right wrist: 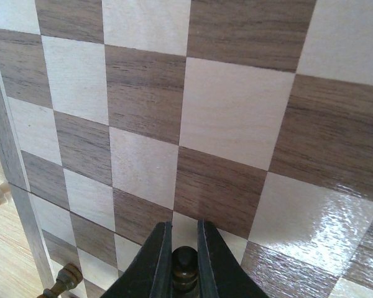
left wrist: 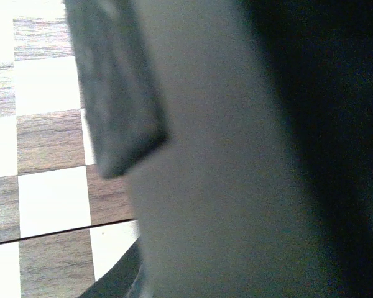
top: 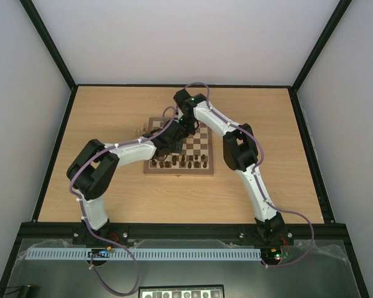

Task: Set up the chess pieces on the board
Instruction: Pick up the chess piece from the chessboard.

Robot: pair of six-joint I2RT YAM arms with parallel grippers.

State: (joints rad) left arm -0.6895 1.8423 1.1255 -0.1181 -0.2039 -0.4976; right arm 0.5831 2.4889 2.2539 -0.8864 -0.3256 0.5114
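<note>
With right jaws clamped on dark piece [right wrist: 185,267] at 6 o'clock over board [right wrist: 236,112], lower upright onto square centre and release only once seated; cannot tell left jaws' opening, so steer clear.

place: robot lab cell | cues: white enclosure walls [top: 174,37], black frame [top: 51,46], wooden tabletop [top: 112,105]
</note>
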